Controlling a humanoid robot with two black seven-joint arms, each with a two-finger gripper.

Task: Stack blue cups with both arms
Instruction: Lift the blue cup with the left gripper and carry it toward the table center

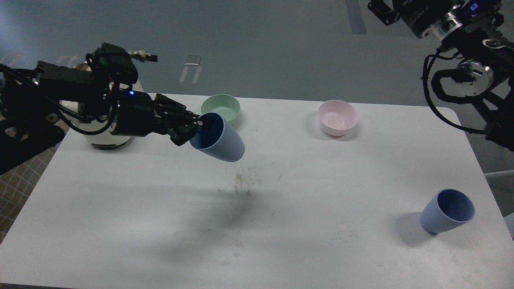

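Observation:
My left gripper (192,125) is shut on the rim of one light-blue cup (223,140) and holds it tilted in the air above the table's middle-left, its mouth toward the gripper. The second blue cup (446,212) stands on the table at the front right, leaning a little. My right arm (470,76) is raised at the top right; its gripper is cut off by the top edge, only a dark part of its body (405,10) shows.
A pale green bowl (223,107) stands just behind the held cup. A pink bowl (337,117) stands at the back right. A cream toaster (100,138) is mostly hidden behind my left arm. Brown scuff marks are mid-table on the white table (281,241).

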